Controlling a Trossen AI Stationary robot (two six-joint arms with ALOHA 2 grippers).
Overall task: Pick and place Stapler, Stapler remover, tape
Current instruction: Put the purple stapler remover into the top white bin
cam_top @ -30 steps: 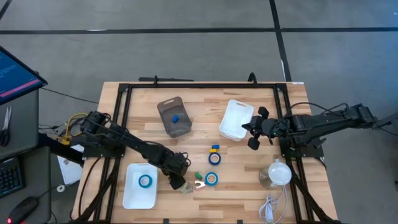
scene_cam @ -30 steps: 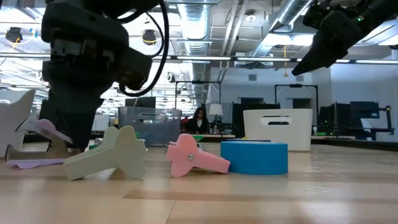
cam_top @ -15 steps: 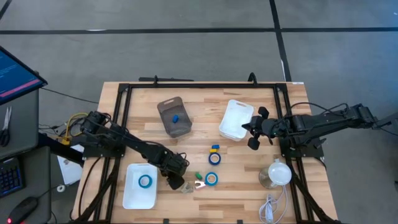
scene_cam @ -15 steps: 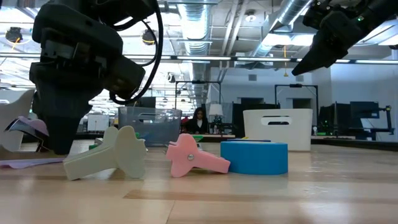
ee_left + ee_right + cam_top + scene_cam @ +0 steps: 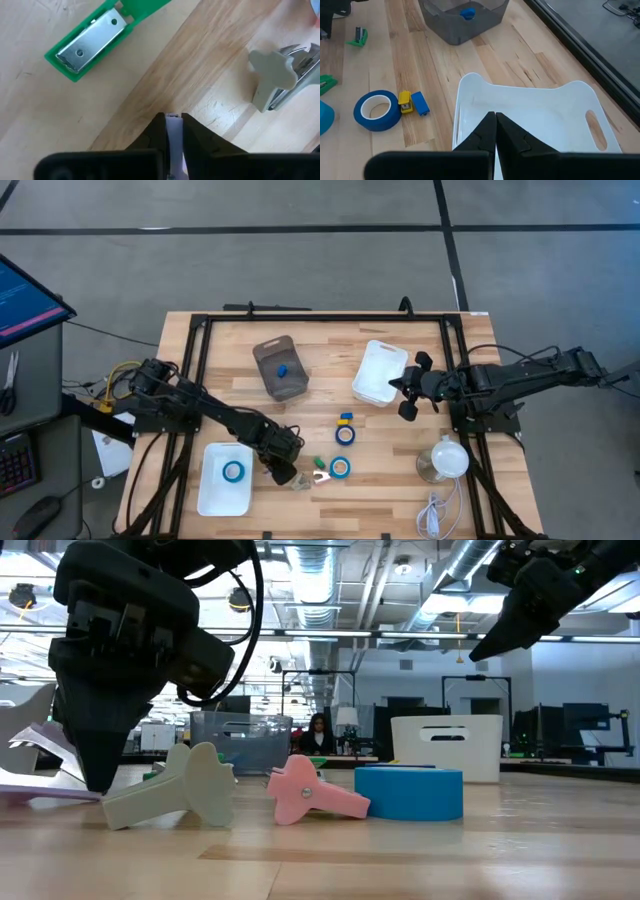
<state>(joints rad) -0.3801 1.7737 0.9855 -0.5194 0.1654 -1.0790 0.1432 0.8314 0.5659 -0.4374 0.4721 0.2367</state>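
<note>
My left gripper (image 5: 281,475) stands near the table's front, right of the white tray (image 5: 212,498), which holds one tape roll (image 5: 233,471). It points steeply down and is shut on a pale lavender stapler remover (image 5: 30,735). Just to its right lie a beige stapler remover (image 5: 272,82), a pink one (image 5: 305,790) and a green stapler (image 5: 92,40). Two blue tape rolls (image 5: 340,468) (image 5: 345,434) lie flat on the wood. My right gripper (image 5: 404,396) is shut and held in the air at the near edge of the white bin (image 5: 380,372). My left gripper pinches a thin pale part of the lavender stapler remover (image 5: 173,136) between its two fingers, coming from above and pointing steeply down. In the low view the remover's wings (image 5: 28,732) stick out beside the fingers. Its lower part (image 5: 35,792) is at table level.
A grey bin (image 5: 280,367) with a small blue thing inside stands at the back middle. Small yellow and blue staplers (image 5: 346,418) lie by the farther tape roll. A white round object (image 5: 445,460) and a white cable (image 5: 432,515) lie at the front right.
My left gripper has stayed where it was and shut its fingers on the lavender stapler remover. In the low view the remover has tipped, and its wings stand higher than before.
</note>
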